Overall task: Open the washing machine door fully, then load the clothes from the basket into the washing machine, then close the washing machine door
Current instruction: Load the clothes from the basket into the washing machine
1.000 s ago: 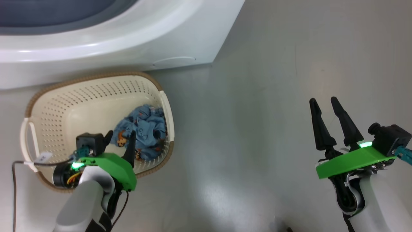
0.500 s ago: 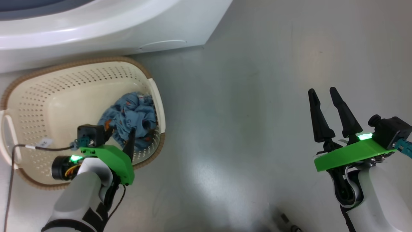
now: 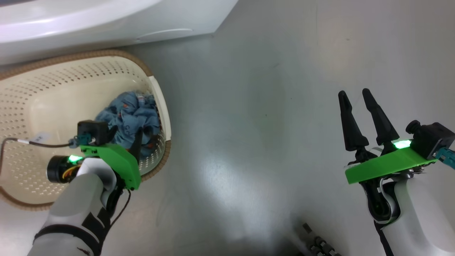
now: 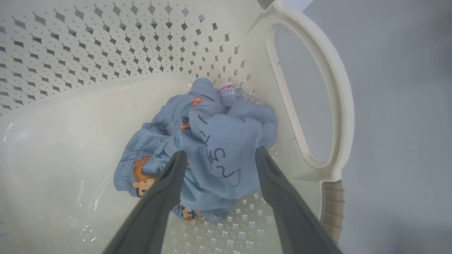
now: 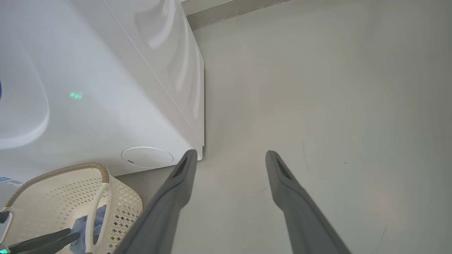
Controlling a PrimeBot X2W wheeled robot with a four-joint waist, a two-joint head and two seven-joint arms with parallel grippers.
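Laundry lies at the end of the basket (image 3: 156, 92) nearer the robot's right arm. There a crumpled blue garment (image 3: 129, 113) with small orange cartoon prints is bunched against the perforated wall (image 4: 106, 46), just below the side handle (image 4: 317, 88). The left gripper (image 3: 124, 134) hangs inside the basket with its jaws apart, one dark finger on each side of the bundle and not closed on it. The pose reads as the set-up for a pinch: the cloth is heaped high enough there to be caught between the fingers, though the wall and handle close by leave little room on that side. The right gripper (image 3: 354, 94) hangs well apart over bare floor (image 3: 249, 124), jaws likewise apart and holding nothing, apparently kept clear while the other arm works. The basket stands on the floor just in front of the washing machine (image 3: 106, 25), near the appliance's lower front corner, where the round cap (image 5: 147, 157) sits low on the white panel; so short a gap would suit a brief carry to the drum. The floor is smooth, pale grey and glossy, throwing back a soft patch of overhead light. A darker strip (image 5: 229, 10) along its far edge, seen from the right wrist, may be the foot of a wall.
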